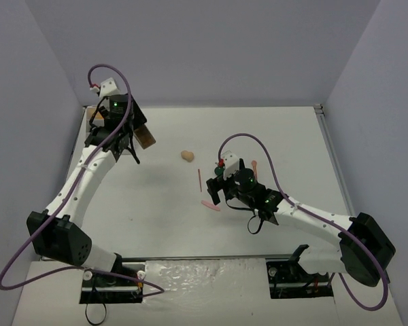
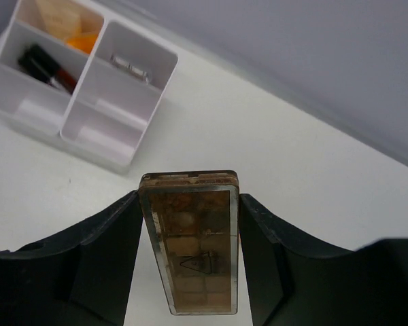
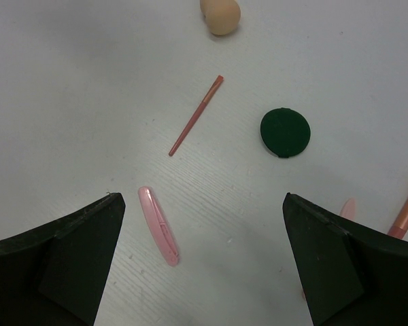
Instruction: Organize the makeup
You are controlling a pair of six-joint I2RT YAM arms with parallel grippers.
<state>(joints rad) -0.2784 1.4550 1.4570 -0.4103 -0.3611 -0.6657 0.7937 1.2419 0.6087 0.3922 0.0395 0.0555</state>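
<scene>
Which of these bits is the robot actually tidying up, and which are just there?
Part of the job: eyeshadow palette held in the left gripper, beige sponge, dark-red pencil, pink stick, dark-green compact, plus an orange item and dark sticks already boxed.
Just there: white box that holds them, table, purple cable.

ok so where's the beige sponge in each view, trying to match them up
Top external: the beige sponge is near the centre of the picture, just left of the middle.
Left wrist: not in it.
Right wrist: the beige sponge is at the top edge, about mid-width, partly cut off.
Shared landmark: the thin red pencil lies just below the sponge in both of those views.
</scene>
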